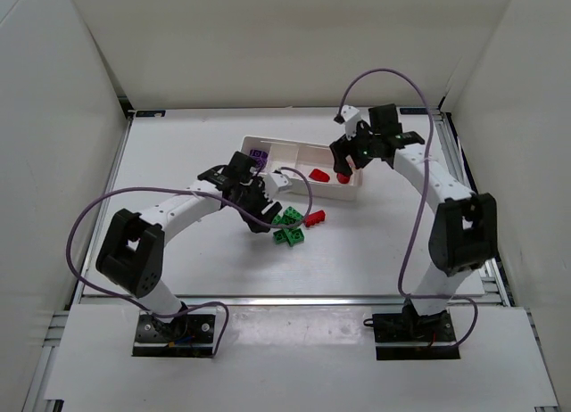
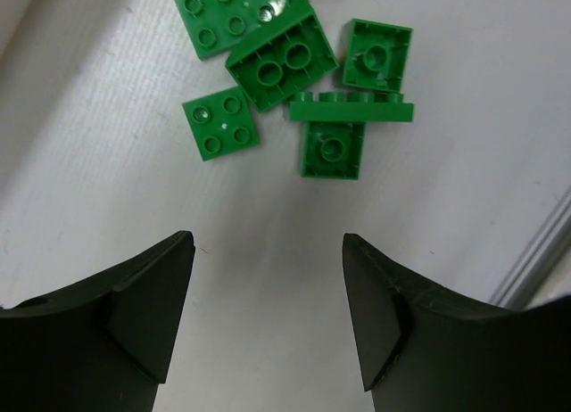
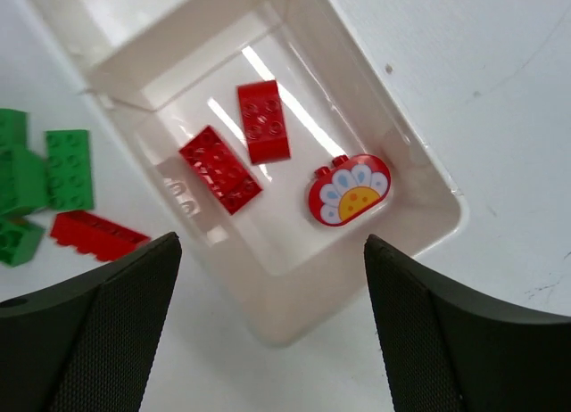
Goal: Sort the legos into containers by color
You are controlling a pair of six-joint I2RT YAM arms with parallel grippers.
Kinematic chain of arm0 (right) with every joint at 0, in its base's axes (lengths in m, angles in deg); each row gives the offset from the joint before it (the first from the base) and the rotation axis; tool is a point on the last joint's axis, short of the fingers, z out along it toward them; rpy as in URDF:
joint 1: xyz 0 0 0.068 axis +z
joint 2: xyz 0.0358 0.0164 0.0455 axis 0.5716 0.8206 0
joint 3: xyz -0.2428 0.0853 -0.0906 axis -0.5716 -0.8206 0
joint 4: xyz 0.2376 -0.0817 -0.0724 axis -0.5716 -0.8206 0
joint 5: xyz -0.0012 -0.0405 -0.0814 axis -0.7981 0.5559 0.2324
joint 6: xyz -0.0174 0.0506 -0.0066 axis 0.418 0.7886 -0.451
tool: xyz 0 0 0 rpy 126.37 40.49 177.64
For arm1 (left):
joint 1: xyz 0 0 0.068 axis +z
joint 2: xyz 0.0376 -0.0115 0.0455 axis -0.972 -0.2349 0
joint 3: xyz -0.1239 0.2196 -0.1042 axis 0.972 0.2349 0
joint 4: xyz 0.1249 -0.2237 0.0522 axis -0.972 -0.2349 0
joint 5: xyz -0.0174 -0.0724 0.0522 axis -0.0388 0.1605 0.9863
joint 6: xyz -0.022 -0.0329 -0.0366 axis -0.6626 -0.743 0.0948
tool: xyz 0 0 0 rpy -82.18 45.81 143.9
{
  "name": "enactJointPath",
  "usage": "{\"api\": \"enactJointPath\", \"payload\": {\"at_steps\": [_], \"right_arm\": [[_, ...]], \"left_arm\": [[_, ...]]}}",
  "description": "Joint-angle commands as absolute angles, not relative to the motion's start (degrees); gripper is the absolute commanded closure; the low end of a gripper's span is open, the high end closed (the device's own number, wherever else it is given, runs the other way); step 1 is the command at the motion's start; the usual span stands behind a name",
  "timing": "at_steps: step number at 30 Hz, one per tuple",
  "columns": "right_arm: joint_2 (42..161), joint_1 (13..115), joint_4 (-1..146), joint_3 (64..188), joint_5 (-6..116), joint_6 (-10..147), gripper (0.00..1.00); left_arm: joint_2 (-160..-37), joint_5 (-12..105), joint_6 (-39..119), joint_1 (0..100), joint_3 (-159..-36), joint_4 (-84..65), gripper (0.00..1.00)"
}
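The white tray lies at the back middle of the table. Purple legos sit in its left compartment. The right compartment holds two red bricks and a red flower-faced piece. Several green legos and one red brick lie on the table in front of the tray. My left gripper hangs open just short of the green pile, nothing between its fingers. My right gripper is open over the tray's right end, empty.
White walls close in the table on the left, back and right. A metal rail runs along the table's front edge. Purple cables loop from both arms. The tray's middle compartment shows only white floor in the right wrist view.
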State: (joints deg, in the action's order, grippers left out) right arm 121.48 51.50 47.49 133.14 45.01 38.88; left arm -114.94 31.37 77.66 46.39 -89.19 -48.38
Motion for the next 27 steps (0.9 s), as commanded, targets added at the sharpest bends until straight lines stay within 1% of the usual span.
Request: {"api": "enactJointPath", "payload": {"at_steps": [1,6,9,11,20,26,27], "right_arm": [[113.0,50.9,47.7,130.9,37.7,35.3,0.14],[104.9,50.9,44.3,123.4,29.5,27.4,0.14],[101.5,50.9,42.3,119.6,27.7,23.4,0.14],[99.6,50.9,42.0,117.7,27.8,22.8,0.14],[98.0,50.8,40.2,116.6,29.9,24.0,0.14],[97.2,50.8,39.4,116.0,30.4,23.8,0.13],[97.1,50.8,39.2,116.0,30.4,23.6,0.13]], "left_arm": [[-112.8,38.1,77.7,44.9,-88.0,-40.2,0.23],[-116.9,38.9,77.6,43.5,-88.9,-37.6,0.22],[-119.0,39.5,77.1,42.8,-89.3,-35.3,0.21],[-120.4,39.6,76.4,42.5,-90.5,-35.0,0.21],[-125.4,39.4,76.2,42.4,-93.0,-34.1,0.23],[-128.3,38.4,76.1,42.2,-94.7,-34.3,0.28],[-128.5,38.2,76.1,42.2,-94.9,-34.1,0.32]]}}
